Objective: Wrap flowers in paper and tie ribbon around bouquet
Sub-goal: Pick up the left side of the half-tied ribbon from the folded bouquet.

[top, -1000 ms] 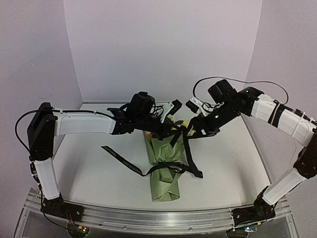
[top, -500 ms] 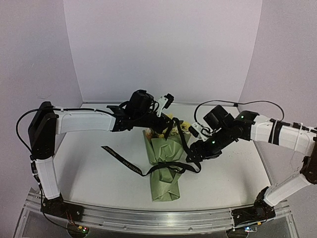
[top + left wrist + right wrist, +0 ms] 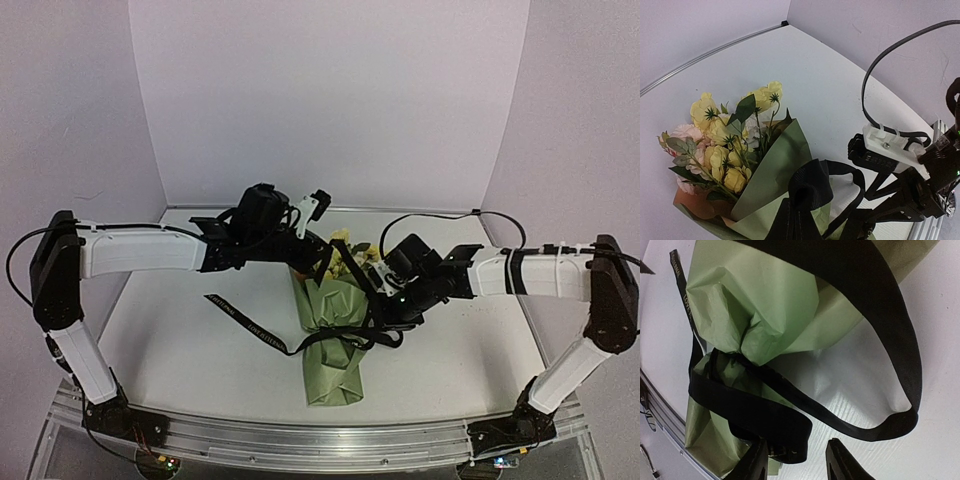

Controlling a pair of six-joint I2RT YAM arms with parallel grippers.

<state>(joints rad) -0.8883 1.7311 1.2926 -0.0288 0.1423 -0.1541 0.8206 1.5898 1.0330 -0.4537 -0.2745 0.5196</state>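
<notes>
Ribbon (image 3: 245,322) circles the waist of the bouquet (image 3: 330,345) on the desk (image 3: 190,365); left jaws at its 12 o'clock pinch it tight, right jaws at 3 o'clock half open.

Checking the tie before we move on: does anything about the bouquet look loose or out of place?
Yes. The ribbon is not snug: it sits loosely around the bouquet, a slack loop lies on the table to its right, and one tail trails left. No finished bow shows.
</notes>
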